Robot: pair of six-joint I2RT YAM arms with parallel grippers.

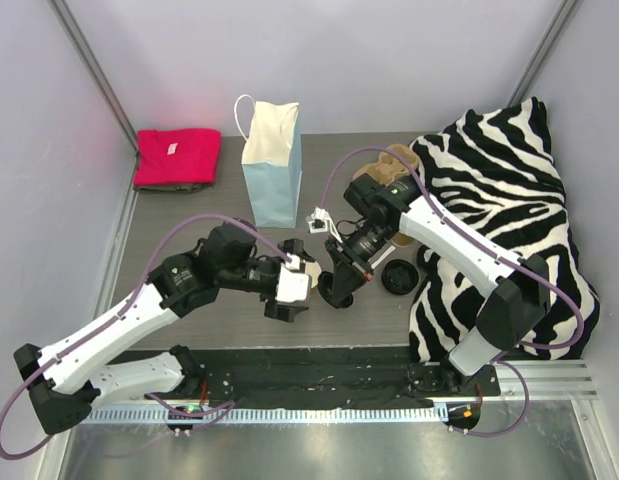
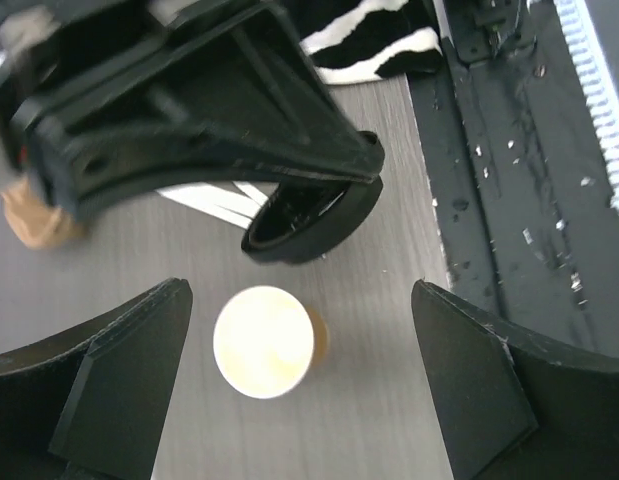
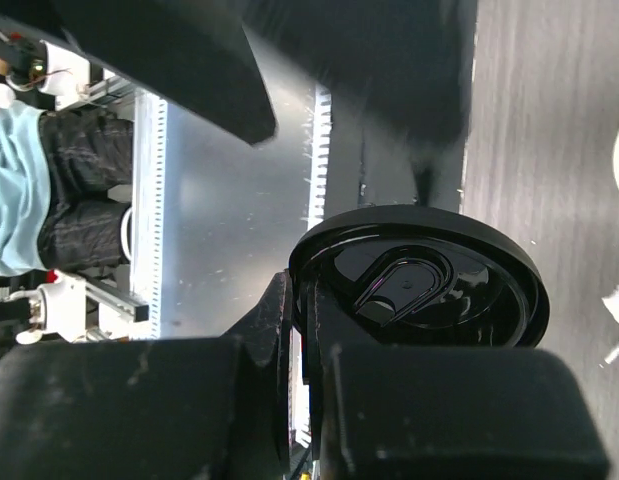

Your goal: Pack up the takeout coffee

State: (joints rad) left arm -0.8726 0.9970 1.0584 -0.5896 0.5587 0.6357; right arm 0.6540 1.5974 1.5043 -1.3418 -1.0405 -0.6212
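The tan paper cup (image 2: 264,342) stands on the grey table with its pale round top facing up and no lid on it. My left gripper (image 2: 299,292) hovers over it, open, one finger (image 2: 119,375) on each side and neither touching it. From above, the cup (image 1: 309,268) peeks out beside my left gripper (image 1: 301,280). My right gripper (image 3: 301,300) is shut on the rim of a round black lid (image 3: 419,280). It holds the lid (image 2: 309,225) tilted just beyond the cup, to the cup's right in the top view (image 1: 337,293).
A light blue paper bag (image 1: 272,165) stands open at the back. A brown pulp carrier (image 1: 389,165) lies by the zebra-striped cloth (image 1: 499,200) on the right. A second black lid (image 1: 399,277) rests on the table. A red cloth (image 1: 176,157) lies at the back left.
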